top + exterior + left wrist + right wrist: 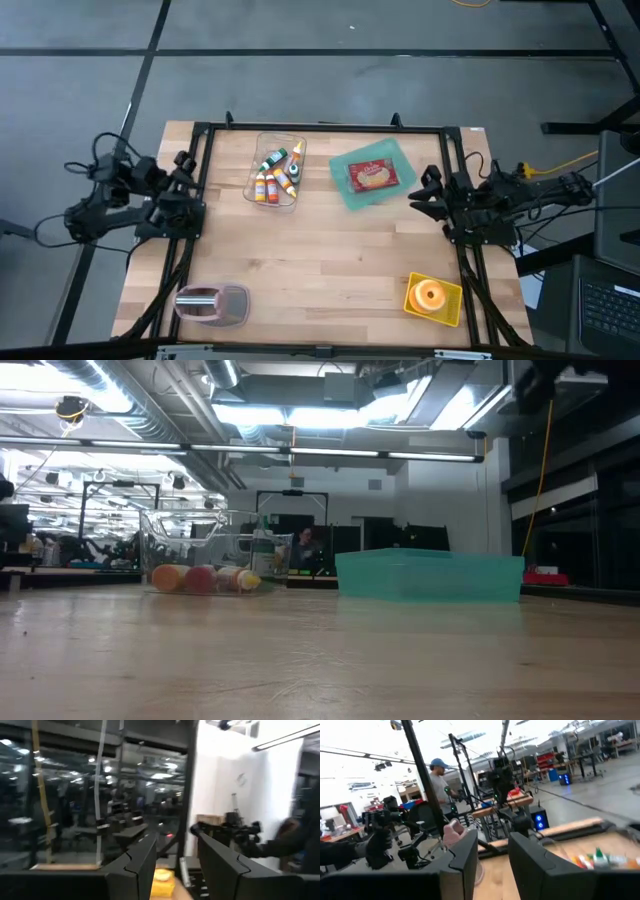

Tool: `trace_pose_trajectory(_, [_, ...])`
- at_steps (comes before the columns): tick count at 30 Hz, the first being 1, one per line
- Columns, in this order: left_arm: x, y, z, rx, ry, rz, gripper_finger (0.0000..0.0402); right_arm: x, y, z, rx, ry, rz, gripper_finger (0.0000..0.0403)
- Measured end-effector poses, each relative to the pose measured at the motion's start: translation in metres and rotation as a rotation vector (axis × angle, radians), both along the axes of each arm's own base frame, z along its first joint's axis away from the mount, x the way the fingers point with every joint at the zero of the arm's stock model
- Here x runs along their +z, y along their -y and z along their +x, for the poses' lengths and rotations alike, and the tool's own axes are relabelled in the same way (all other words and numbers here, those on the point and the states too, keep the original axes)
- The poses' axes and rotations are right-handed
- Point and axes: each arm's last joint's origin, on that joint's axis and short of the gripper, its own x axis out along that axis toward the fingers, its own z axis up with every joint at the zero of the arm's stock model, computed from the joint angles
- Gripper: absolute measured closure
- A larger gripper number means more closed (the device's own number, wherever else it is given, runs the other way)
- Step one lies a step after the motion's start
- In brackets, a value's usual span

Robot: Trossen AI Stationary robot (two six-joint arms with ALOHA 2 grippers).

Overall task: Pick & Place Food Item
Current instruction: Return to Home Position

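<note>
A red food packet (372, 176) lies in a teal tray (345, 190) at the table's far middle. An orange round item (431, 294) sits in a yellow container (450, 310) at the near right. A clear bin (258, 160) at the far left holds several small bottles (274, 180). My left gripper (186, 188) stands at the table's left edge, raised and open (177, 867), with nothing between its fingers. My right gripper (430, 192) stands at the right edge, just right of the teal tray, also open (495, 865) with nothing in it.
A pinkish-grey container (212, 303) rests at the near left corner. A black frame (320, 127) runs around the table's far and side edges. In the low view the clear bin (210, 560) and teal tray (430, 575) stand far off. A person (437, 780) stands beyond the table.
</note>
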Motion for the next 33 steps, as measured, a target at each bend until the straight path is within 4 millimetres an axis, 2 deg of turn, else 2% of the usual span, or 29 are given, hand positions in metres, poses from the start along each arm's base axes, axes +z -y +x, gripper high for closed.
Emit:
trace_pose_trajectory(7, [-0.018,-0.004,0.011,0.067,-0.071,0.006,0.0263,-0.038,0.002,-0.008,-0.001,0.007,0.072,0.0294])
trace_pose_trajectory(14, [-0.057,-0.014,0.037,0.153,-0.121,-0.053,0.0262,-0.062,0.003,-0.011,-0.006,-0.001,0.082,0.0294])
trace_pose_trajectory(21, [-0.104,-0.021,0.059,0.13,-0.098,-0.146,0.0263,-0.091,0.003,-0.012,0.028,-0.054,0.137,0.0294])
trace_pose_trajectory(25, [-0.125,-0.023,0.066,0.13,-0.099,-0.175,0.0262,-0.097,0.003,-0.013,0.024,-0.1,0.121,0.029])
trace_pose_trajectory(30, [-0.138,-0.027,0.068,0.269,-0.215,-0.196,0.0262,-0.105,0.003,-0.013,0.018,-0.186,0.08,0.0273])
trace_pose_trajectory(33, [-0.14,-0.028,0.068,0.31,-0.225,-0.209,0.0263,-0.109,0.003,-0.013,0.016,-0.227,0.071,0.0261])
